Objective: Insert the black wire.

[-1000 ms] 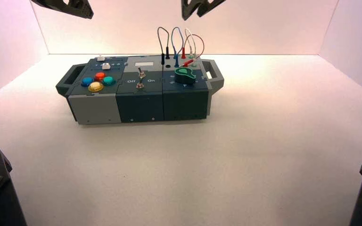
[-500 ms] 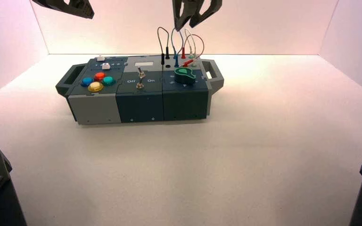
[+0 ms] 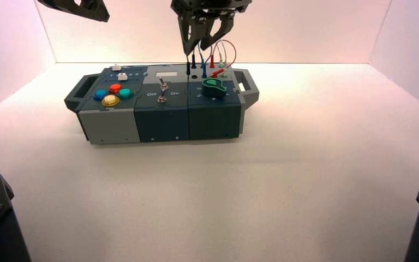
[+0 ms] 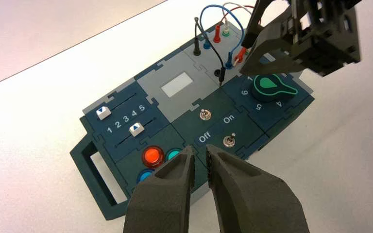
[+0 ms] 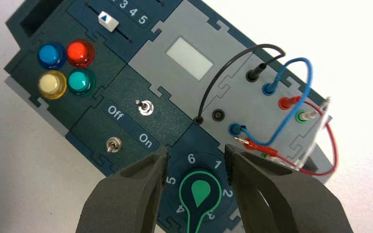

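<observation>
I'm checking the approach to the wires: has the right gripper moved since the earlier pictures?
Yes, leftward and lower in the high view, now over the black wire.

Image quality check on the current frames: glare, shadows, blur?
High view: back wall glows pinkish, tabletop washes out nearly white near it, soft shadow under the box. Left wrist view: right claw soft and blurred. Right wrist view: white wire smeared, button caps show highlights.
</observation>
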Motion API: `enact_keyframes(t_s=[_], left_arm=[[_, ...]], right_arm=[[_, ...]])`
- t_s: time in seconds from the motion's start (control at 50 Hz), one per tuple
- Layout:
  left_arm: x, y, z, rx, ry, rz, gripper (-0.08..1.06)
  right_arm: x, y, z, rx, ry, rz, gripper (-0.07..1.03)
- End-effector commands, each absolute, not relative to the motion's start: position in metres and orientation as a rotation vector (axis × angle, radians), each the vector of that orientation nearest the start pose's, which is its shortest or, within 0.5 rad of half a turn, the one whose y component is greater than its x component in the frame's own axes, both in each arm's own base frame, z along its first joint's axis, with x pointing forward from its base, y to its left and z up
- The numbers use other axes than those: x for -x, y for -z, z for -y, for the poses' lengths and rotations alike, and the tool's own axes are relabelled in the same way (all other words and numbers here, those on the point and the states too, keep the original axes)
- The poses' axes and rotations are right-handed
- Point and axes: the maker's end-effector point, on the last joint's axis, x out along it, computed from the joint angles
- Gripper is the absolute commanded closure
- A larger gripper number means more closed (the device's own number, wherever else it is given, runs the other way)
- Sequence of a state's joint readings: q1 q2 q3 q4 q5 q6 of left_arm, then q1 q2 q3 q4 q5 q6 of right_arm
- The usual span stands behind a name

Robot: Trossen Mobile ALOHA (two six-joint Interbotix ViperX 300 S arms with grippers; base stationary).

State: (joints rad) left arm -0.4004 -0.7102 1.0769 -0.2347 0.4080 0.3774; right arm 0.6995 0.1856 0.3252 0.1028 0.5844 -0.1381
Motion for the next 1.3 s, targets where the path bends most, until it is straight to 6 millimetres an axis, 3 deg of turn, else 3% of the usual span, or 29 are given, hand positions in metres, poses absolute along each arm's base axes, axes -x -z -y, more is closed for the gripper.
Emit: enact_keyframes(t_s=[0.02,0.6,1.3], left_arm=[[-0.235,-0.176,0.119,-0.267,0.534,-0.685,0.82],[-0.235,-0.177,0.119,-0.267,0.533,-0.682,0.82],[-0.235,-0.176,0.119,-0.267,0.534,-0.682,0.82]], right_arm=[[-0.352,-0.121,-0.313,0.382,-0.716,-1.000,0.35],[-0.364,-0.100,-0.323,0.396,-0.713,-1.031,0.39],[-0.367,-0.093,-0.326,0.410,-0.713,-1.052,0.56]])
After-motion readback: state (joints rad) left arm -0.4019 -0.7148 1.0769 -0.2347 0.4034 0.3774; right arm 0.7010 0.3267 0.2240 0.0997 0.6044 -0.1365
